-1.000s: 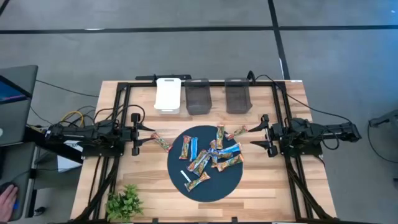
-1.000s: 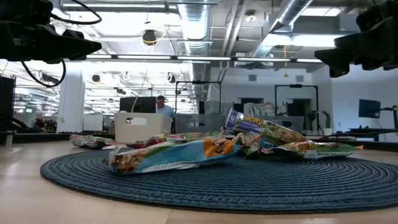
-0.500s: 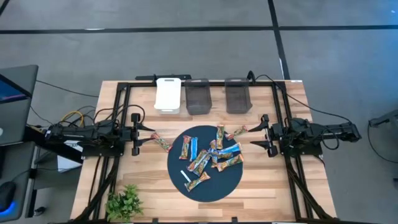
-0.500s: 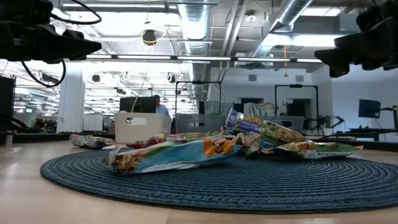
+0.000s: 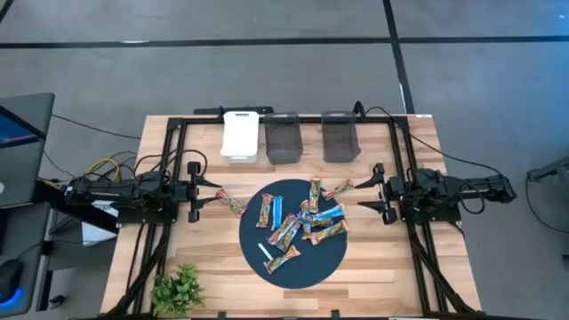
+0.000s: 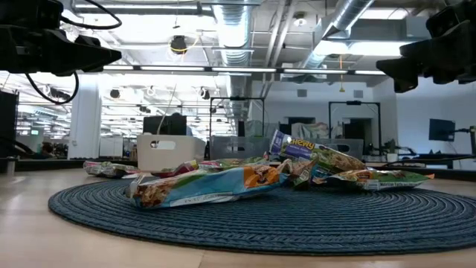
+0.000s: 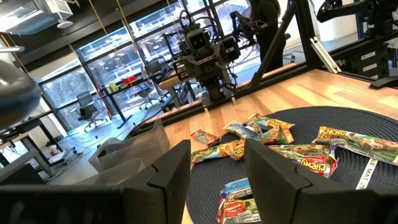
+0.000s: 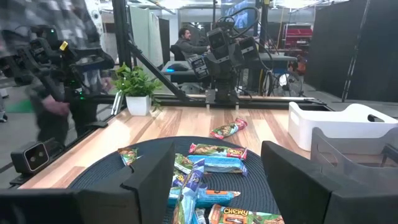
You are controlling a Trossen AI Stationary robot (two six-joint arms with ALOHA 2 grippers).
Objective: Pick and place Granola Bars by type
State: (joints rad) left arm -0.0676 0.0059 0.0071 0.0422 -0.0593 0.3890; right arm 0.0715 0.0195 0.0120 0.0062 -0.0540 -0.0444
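Observation:
Several granola bars (image 5: 307,222) lie in a loose pile on a round dark mat (image 5: 320,262) at the table's middle, some blue (image 5: 276,211), others orange-brown (image 5: 264,211). One bar (image 5: 233,205) rests on the wood left of the mat, and another (image 5: 338,188) lies at its far right rim. My left gripper (image 5: 216,197) hovers open at the mat's left, pointing level toward the pile, and its wrist view shows nothing in the gap of the left gripper (image 7: 217,186). My right gripper (image 5: 364,196) hovers open at the mat's right, facing it.
A white bin (image 5: 239,135) and two dark bins (image 5: 284,138) (image 5: 340,136) stand in a row at the far edge. A thin white stick (image 5: 264,252) lies on the mat's near left. A small plant (image 5: 178,289) sits at the near left corner.
Both arms and all the bars have kept still. A person in the room behind the table has gone out of sight in the low view.

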